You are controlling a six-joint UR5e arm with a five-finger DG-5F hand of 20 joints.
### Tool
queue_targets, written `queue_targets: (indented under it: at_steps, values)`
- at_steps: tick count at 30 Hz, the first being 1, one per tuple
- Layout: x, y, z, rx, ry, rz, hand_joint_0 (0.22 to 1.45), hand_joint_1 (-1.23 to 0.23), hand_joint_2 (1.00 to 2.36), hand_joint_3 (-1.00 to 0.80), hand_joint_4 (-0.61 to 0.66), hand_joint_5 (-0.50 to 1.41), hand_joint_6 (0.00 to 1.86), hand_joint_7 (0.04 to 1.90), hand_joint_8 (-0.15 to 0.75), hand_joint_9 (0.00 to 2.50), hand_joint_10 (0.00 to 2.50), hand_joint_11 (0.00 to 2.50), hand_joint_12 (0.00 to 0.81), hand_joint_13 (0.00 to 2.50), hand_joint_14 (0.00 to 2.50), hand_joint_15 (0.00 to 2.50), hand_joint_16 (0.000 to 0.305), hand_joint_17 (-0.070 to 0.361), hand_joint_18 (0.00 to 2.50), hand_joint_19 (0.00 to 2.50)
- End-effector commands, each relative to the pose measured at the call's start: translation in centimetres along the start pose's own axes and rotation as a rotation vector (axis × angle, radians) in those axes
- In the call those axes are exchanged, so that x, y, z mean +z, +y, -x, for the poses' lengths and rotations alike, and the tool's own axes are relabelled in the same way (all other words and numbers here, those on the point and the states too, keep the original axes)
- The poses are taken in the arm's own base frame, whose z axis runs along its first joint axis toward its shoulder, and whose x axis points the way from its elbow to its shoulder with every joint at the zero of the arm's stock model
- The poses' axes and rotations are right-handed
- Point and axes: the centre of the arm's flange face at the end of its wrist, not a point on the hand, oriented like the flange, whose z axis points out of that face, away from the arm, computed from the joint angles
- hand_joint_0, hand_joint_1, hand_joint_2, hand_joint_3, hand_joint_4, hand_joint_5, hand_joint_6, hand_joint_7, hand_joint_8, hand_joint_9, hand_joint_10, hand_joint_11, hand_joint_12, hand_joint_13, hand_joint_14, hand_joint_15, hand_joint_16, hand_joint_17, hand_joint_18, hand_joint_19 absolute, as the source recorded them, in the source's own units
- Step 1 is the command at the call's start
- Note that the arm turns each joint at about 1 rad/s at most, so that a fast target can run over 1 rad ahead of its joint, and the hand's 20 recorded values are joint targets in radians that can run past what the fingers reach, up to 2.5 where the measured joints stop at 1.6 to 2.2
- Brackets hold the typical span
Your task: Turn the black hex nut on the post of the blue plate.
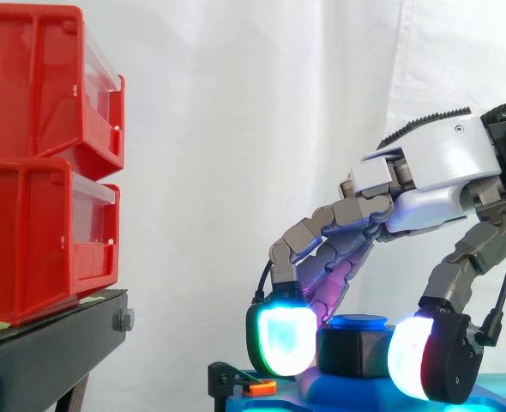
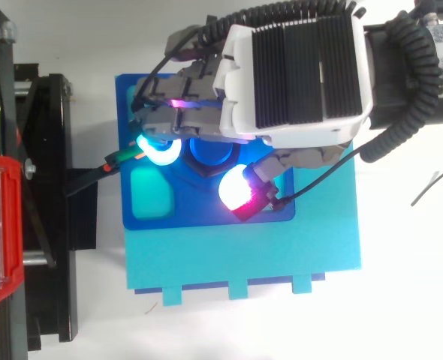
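1. Hand (image 1: 442, 163): enters from the right in the side view and arches down over the plate, fingers and thumb curled.
2. Nut (image 1: 353, 352): black and hexagonal, seated on the post just above the plate's surface and near the plate's middle in the top view.
3. Post (image 2: 210, 150): its round blue top stands clear above the nut and lies under the hand's fingers in the top view.
4. Grip: a cyan-green fingertip (image 1: 286, 339) presses the nut's left side and the white-red thumb pad (image 1: 412, 356) its right, so the hand is clamped on the nut.
5. Plate (image 2: 206, 214): dark blue, lying on a lighter cyan base (image 2: 244, 255).
6. Clip (image 1: 259, 388): orange, at the plate's left edge, just below the cyan-green fingertip.
7. Bins (image 1: 39, 163): two, red, stacked on the black stand (image 1: 47, 352), well apart from the hand.
8. Curtain (image 1: 236, 129): white, behind everything.
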Motion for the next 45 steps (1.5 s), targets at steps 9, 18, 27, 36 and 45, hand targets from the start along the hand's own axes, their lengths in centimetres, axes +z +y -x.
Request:
queue_targets:
  at_steps: [9, 18, 27, 36, 45]
  values:
    - [0.0, 0.0, 0.0, -0.002, -0.002, 0.000, 0.72, -0.87, 1.00, -0.50, 0.22, -0.17, 0.50, 1.15, 0.257, 0.61, 0.01, 0.19, 0.342, 0.78, 0.01, 0.26, 0.035, 0.078, 0.56, 0.16]
    - [0.0, 0.0, 0.0, -0.002, -0.003, 0.001, 0.76, -0.85, 1.00, -0.45, 0.22, -0.17, 0.50, 1.14, 0.255, 0.62, 0.01, 0.19, 0.325, 0.81, 0.01, 0.27, 0.031, 0.070, 0.59, 0.15]
    - [0.1, 0.0, 0.1, -0.001, -0.006, 0.001, 0.55, -0.83, 1.00, -0.50, 0.24, -0.21, 0.50, 0.97, 0.267, 0.58, 0.01, 0.16, 0.344, 0.76, 0.01, 0.26, 0.034, 0.076, 0.54, 0.18]
    - [0.4, 1.4, 2.7, -0.005, -0.037, 0.020, 0.40, -0.75, 1.00, -0.50, 0.20, -0.26, 0.50, 0.73, 0.271, 0.34, 0.00, 0.00, 0.410, 0.48, 0.00, 0.08, 0.057, 0.128, 0.43, 0.15]
    - [-0.4, 1.8, 3.8, -0.008, -0.014, 0.018, 0.39, -0.71, 1.00, -0.50, 0.19, -0.26, 0.50, 0.70, 0.264, 0.26, 0.00, 0.00, 0.427, 0.39, 0.00, 0.05, 0.061, 0.138, 0.33, 0.13]
